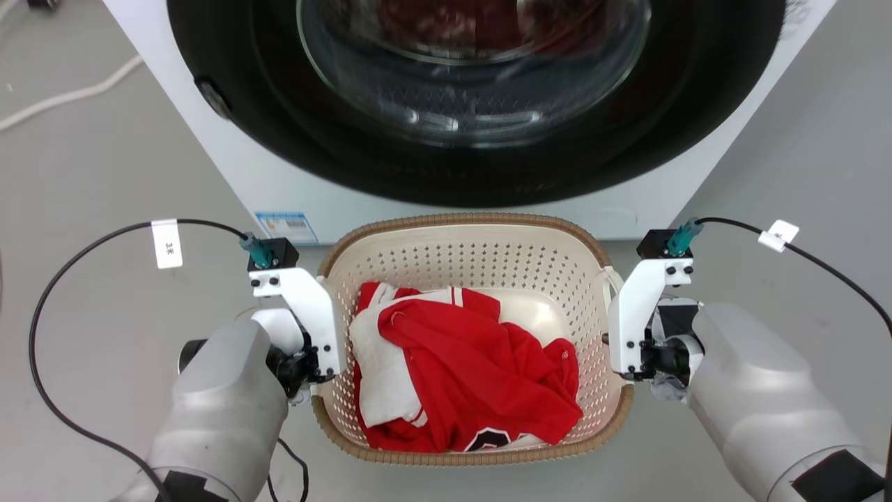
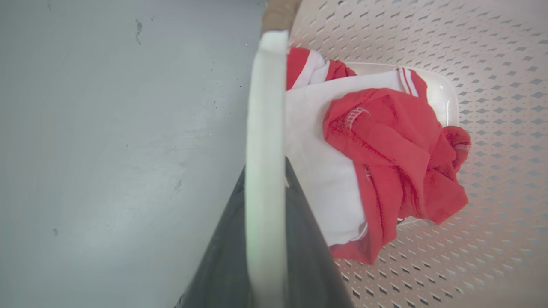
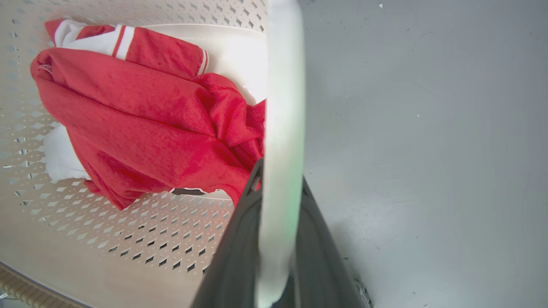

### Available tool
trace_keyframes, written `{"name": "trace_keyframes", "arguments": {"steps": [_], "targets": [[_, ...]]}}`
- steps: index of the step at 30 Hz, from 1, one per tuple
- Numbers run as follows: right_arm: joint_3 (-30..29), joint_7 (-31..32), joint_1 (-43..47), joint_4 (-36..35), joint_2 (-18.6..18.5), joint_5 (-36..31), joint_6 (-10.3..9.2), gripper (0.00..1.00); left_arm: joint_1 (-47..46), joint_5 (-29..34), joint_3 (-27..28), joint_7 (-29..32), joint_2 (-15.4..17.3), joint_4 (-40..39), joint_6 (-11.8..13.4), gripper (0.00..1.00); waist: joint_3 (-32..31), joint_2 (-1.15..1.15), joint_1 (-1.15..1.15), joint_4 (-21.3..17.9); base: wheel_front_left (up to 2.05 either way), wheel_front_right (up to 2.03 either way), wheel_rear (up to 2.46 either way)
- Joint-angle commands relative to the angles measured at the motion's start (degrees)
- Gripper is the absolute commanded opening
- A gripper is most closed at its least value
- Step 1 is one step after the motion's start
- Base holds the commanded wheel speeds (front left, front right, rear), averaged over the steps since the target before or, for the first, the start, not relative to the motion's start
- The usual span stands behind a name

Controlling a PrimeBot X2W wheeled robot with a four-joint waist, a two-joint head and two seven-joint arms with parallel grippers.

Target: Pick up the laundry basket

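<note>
A matt cream plastic laundry basket [image 1: 481,258], its brown rim looking woven, is holding soft red-and-white cloth [image 1: 474,369]; a glossy glass washer door [image 1: 474,84] is gleaming beyond.

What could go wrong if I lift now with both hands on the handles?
1. The left hand and the right hand each pinch only a thin white handle; either grip could slip, or the handle could flex.
2. An uneven lift would likely tilt the basket, and the clothes might slide to one side.
3. The far rim sits close to the washing machine; a forward swing could bump it.
</note>
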Motion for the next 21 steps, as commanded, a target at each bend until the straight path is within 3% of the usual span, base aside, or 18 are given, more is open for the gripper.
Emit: {"name": "trace_keyframes", "arguments": {"steps": [1,21], "targets": [[0.43,-0.16,1.32,-0.37,0.61,0.47,0.68,0.0,1.21,-0.68,-0.62,0.13,-0.33,-0.52,-0.13,0.0,-5.28,0.0,0.01,-0.57,0.0,0.0,0.0],[0.55,4.56,6.62,1.18,0.98,3.25,0.67,0.0,7.6,-4.5,-4.07,3.57,-0.18,-0.09,-0.12,0.0,-16.05,0.0,0.01,-0.49,0.0,0.0,0.0]]}}
